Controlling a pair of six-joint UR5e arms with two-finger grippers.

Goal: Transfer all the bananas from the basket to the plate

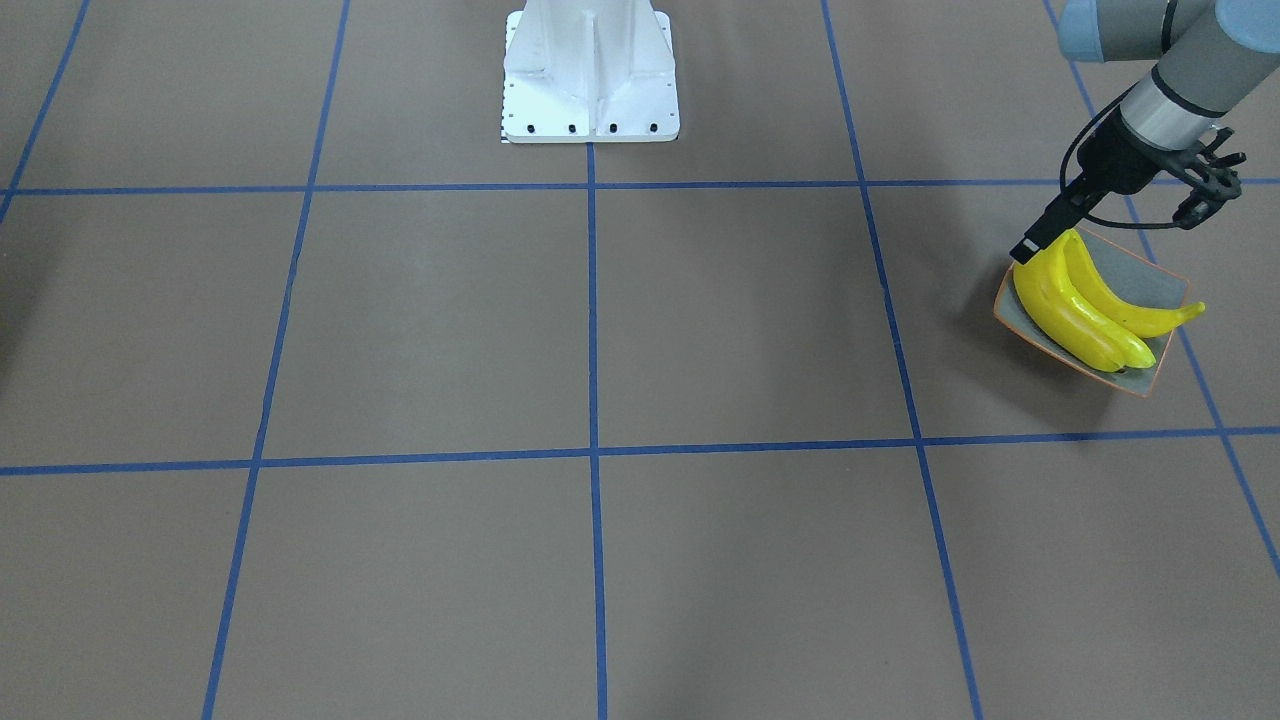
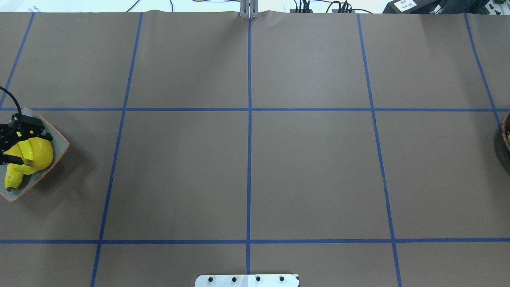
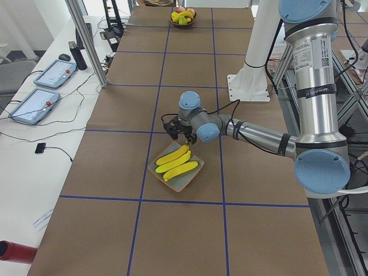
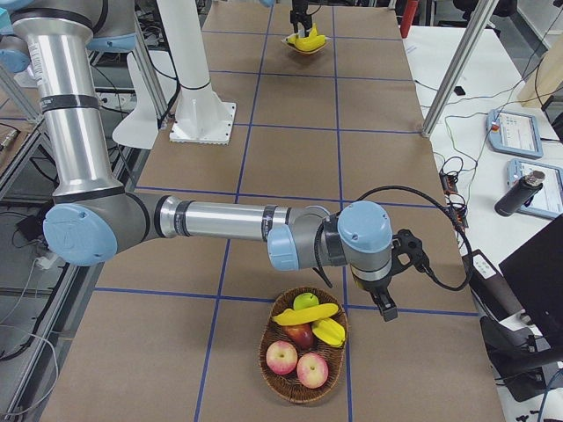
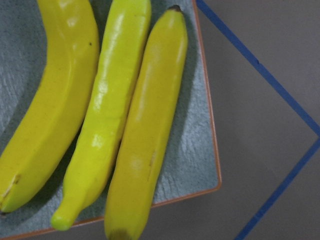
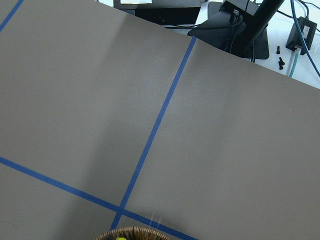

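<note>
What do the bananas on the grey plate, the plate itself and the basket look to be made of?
The bananas are likely moulded plastic with a glossy finish: smooth, even yellow skin with bright highlights. The plate is perhaps ceramic or melamine, matte: its grey surface is finely stippled, with a thin orange rim. The basket is brown woven wicker or similar: its weave shows along the rim.

I work over a long table [image 2: 310, 167] covered in brown paper and marked into large squares by blue tape lines [image 2: 249, 159]. Across from me runs a white bench [image 3: 23, 149] with two tablets [image 3: 34, 105], a black bottle [image 3: 79, 56] and loose cables [image 3: 52, 138]. An aluminium post [image 3: 86, 40] rises at the table's edge. The light is even and soft.
</note>
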